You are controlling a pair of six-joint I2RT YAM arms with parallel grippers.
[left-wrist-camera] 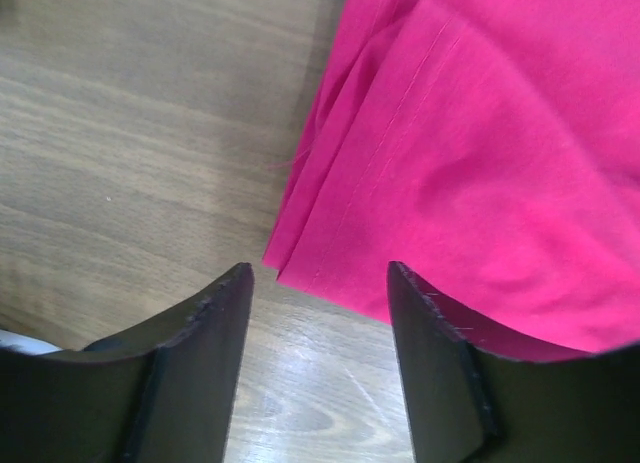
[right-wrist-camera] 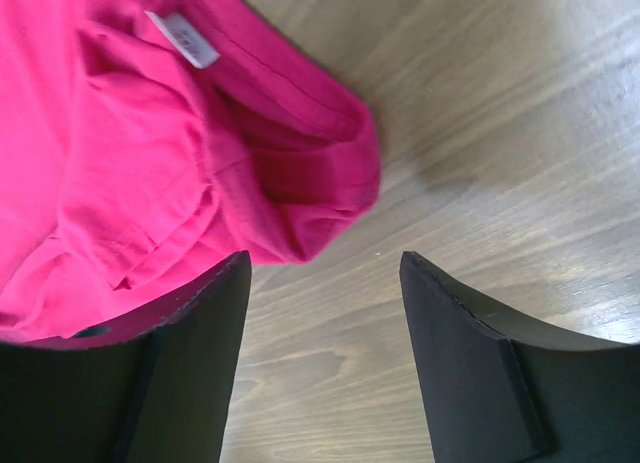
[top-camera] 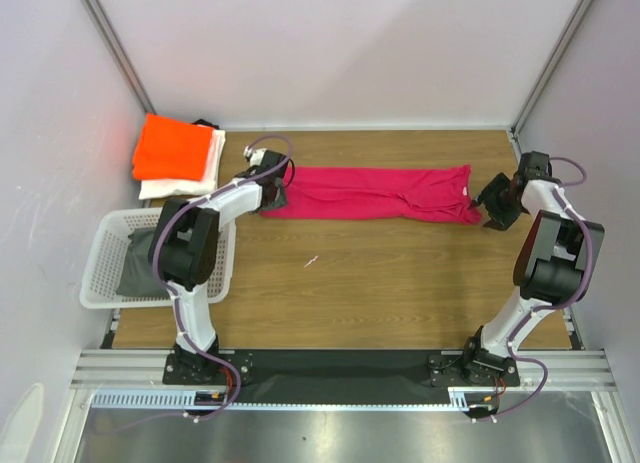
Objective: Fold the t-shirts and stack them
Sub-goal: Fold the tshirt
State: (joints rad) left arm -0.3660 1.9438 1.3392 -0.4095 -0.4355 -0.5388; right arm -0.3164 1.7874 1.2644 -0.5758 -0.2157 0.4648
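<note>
The magenta-pink t-shirt [top-camera: 372, 194] lies as a long folded strip across the back of the table. My left gripper [top-camera: 274, 190] is open and empty at its left end; the left wrist view shows the hem corner [left-wrist-camera: 300, 263] just beyond the jaws [left-wrist-camera: 320, 273]. My right gripper [top-camera: 490, 203] is open and empty at the right end; the right wrist view shows the collar end [right-wrist-camera: 300, 183] with its white label [right-wrist-camera: 185, 38] beyond the jaws [right-wrist-camera: 325, 263]. The folded orange t-shirt [top-camera: 172, 148] lies on the folded white t-shirt [top-camera: 190, 183] at the back left.
A white plastic lattice basket [top-camera: 105, 258] with a grey cloth [top-camera: 135, 263] inside stands at the left edge. White walls enclose the wooden table [top-camera: 380, 273] on three sides.
</note>
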